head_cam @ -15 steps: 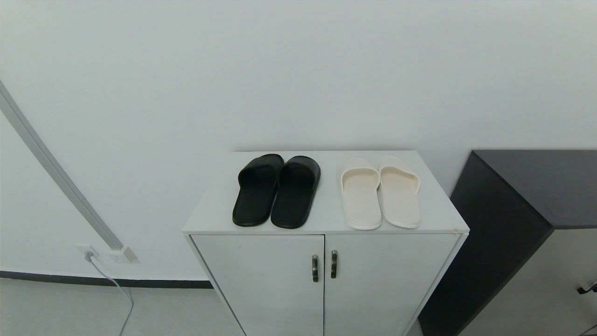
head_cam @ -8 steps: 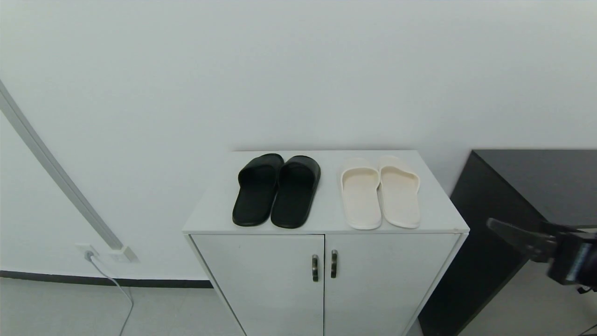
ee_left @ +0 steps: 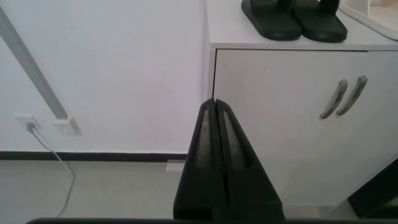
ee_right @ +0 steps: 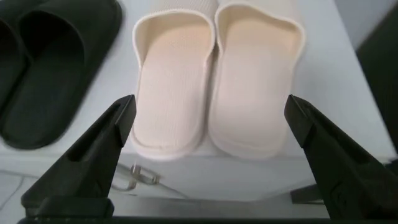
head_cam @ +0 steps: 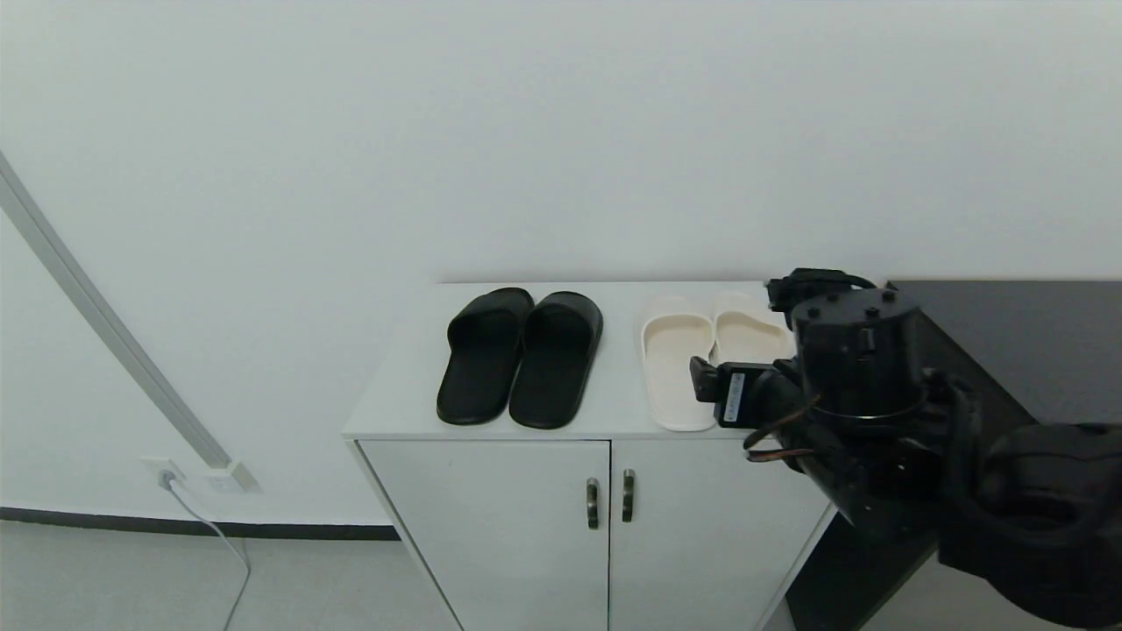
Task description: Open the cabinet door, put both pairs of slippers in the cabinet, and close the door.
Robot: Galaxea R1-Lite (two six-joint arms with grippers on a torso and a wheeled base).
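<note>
Black fingers of the right gripper (ee_right: pixel 210 106) are spread wide above the cream slippers (ee_right: pixel 214 81), right of centre on the cabinet (head_cam: pixel 491 526) top, apparently to span the pair. The left gripper (ee_left: pixel 214 109), closed and empty, hangs low before the shut doors. The black slippers (head_cam: pixel 520 358) sit mid-frame.

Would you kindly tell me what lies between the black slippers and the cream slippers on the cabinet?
Nothing: in the head view only a bare strip of the white cabinet top separates the black slippers from the cream slippers.
</note>
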